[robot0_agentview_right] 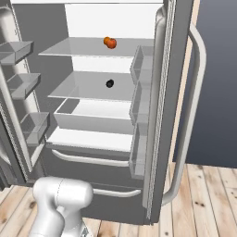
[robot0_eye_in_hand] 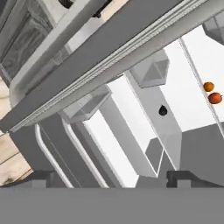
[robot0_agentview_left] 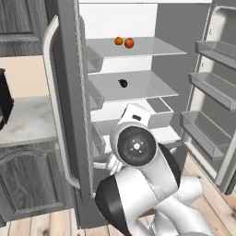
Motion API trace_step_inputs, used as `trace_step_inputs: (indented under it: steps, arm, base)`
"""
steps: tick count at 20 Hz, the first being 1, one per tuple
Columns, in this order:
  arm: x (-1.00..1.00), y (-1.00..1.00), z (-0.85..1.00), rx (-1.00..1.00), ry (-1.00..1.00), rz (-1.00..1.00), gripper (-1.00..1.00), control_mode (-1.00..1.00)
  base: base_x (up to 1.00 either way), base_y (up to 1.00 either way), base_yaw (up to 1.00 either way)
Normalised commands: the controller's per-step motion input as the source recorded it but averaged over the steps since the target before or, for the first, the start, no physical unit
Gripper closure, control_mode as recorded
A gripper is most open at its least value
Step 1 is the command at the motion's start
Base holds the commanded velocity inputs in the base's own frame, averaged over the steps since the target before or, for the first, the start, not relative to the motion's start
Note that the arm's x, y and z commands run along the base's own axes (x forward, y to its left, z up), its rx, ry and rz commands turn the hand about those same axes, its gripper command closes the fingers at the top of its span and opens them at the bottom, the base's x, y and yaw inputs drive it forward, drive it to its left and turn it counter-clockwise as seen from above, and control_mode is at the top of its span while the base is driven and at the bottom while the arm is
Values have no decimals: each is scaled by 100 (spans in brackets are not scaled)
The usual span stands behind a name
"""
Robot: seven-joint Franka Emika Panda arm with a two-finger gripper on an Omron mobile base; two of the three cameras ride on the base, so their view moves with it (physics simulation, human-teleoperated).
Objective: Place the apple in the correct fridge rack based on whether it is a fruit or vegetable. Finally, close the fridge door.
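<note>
Two fridge doors (robot0_agentview_left: 69,92) standing open, apple (robot0_agentview_left: 129,43) on the fridge rack (robot0_agentview_left: 152,46) toward its back edge, close beside a paler orange fruit (robot0_agentview_left: 118,41), small dark object (robot0_agentview_left: 123,83) on the shelf below, wooden plank floor (robot0_agentview_right: 203,203), gripper (robot0_eye_in_hand: 109,179) fingers apart, I see nothing held.

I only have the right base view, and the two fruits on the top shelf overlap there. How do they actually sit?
Observer: In the left base view the apple rests on the fridge rack, close beside the paler orange fruit, on its right.
Operator: Is the pincer holding anything?
Observer: No. The hand view shows the pincer open, with nothing between its tips.
Operator: What stands beyond the far fridge door?
Observer: A pale counter over wooden cabinets.
</note>
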Motion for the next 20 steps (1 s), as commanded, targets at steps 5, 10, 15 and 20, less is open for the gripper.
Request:
trace_step_inputs:
  steps: [5, 10, 15, 20]
  arm:
    - [3, 100, -17, -38, -8, 0, -100, -100]
    - [14, 100, -19, -39, -6, 0, -100, -100]
    - [44, 100, -10, -35, 0, -1, -100, -100]
    - [57, 86, -16, -28, 0, -5, -100, -100]
  base:
    - [0, 0, 0]
    - [0, 0, 0]
    - [0, 0, 0]
    - [0, 0, 0]
